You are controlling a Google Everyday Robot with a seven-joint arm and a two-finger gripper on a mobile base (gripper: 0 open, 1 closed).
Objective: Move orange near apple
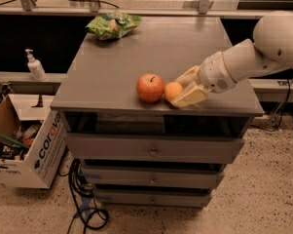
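The orange (173, 90) sits on the grey cabinet top (117, 67) near its front edge, just right of the red apple (150, 87), touching it or nearly so. The apple is larger and has a short dark stem. My gripper (176, 92) reaches in from the right on a white arm. Its two cream fingers (191, 96) sit above and below the orange and are closed on it.
A green snack bag (113, 24) lies at the back left of the cabinet top. Drawers (151, 150) are below. A cardboard box (27, 145) and a soap bottle (35, 66) are at left, and cables (82, 199) lie on the floor.
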